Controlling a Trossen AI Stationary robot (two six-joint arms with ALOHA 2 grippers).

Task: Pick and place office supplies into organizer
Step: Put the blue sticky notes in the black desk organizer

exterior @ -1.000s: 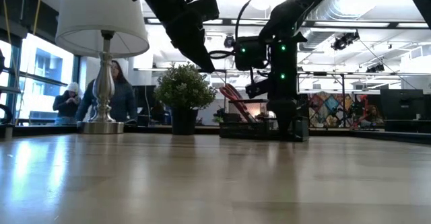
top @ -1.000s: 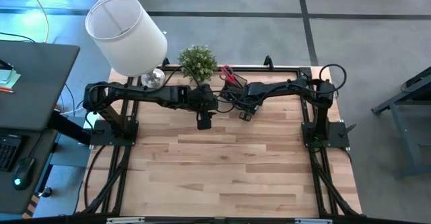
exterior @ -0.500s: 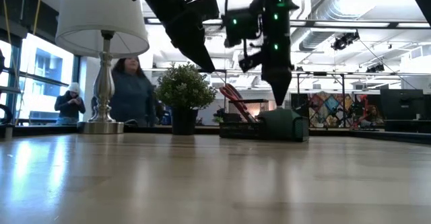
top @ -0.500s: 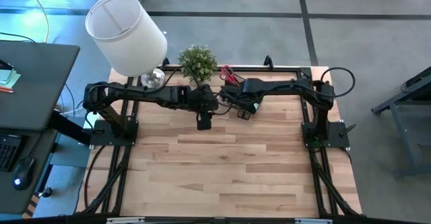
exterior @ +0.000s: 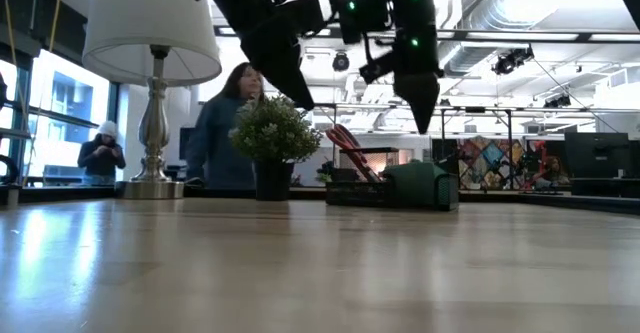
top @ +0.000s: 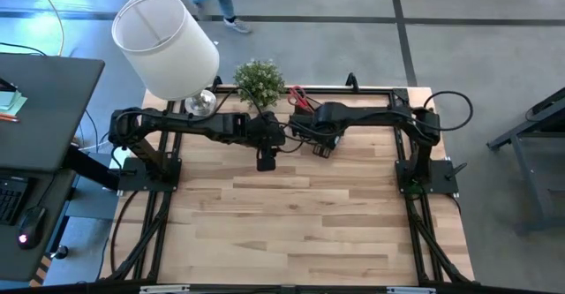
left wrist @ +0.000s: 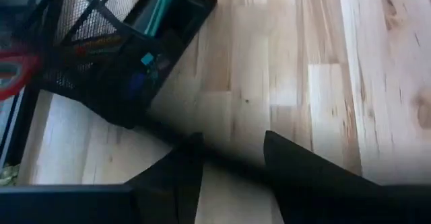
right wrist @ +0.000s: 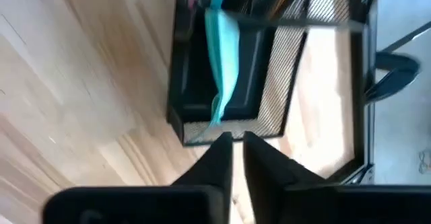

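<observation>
Surface (top: 300, 223): pale wood planks. Lamp (top: 166, 47) and plant (top: 259, 80) at far edge. Organizer (right wrist: 222, 69): black mesh, beside the plant, holding mint pad (right wrist: 223, 56) and red scissors (top: 297, 95). 2 grippers: left gripper (left wrist: 232, 160) released, beside the organizer; right gripper (right wrist: 236, 150) nearly clenched, empty, above it.

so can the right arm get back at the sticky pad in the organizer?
Probably yes: the right tool hangs just above the organizer, with the sticky pad exposed in its open-topped compartment.
</observation>
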